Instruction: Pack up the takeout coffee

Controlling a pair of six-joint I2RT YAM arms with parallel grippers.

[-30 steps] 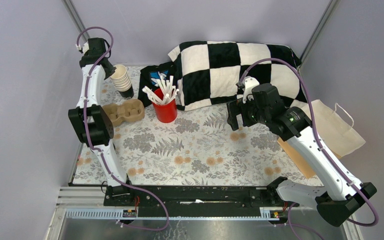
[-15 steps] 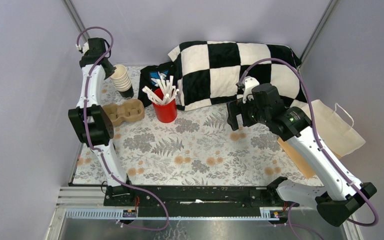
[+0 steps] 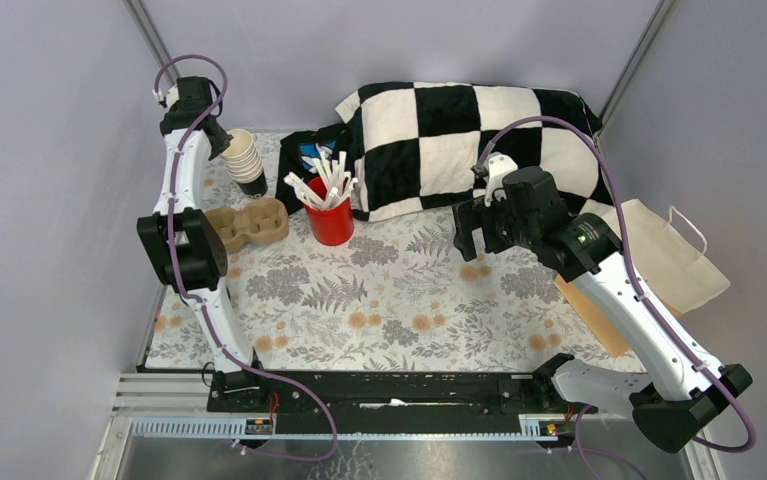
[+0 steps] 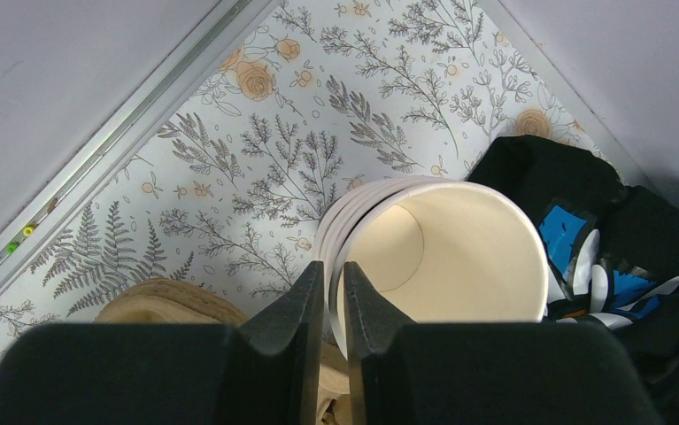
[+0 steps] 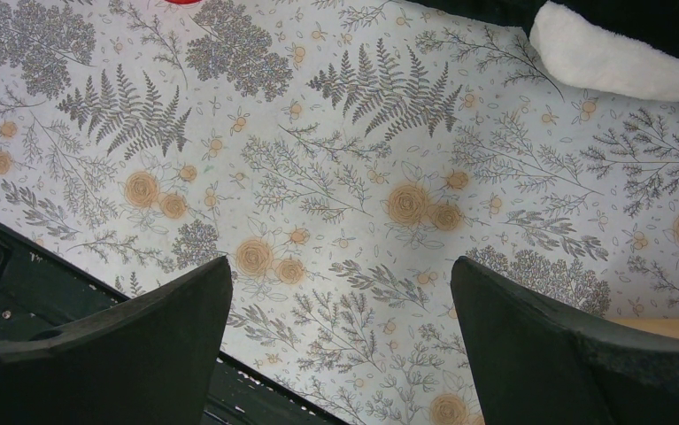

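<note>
A leaning stack of pale beige paper cups stands at the back left. A dark cup wall shows at its foot. No black lid shows in any view. My left gripper is at the stack's top. In the left wrist view its jaws are shut on the rim of the top cup, one finger inside and one outside. My right gripper hangs open and empty above the floral table right of centre. Only the tablecloth shows between its fingers.
A brown cardboard cup carrier lies in front of the stack. A red cup of white sticks stands beside it. A black packet and a checkered cloth fill the back. A white paper bag lies at the right edge.
</note>
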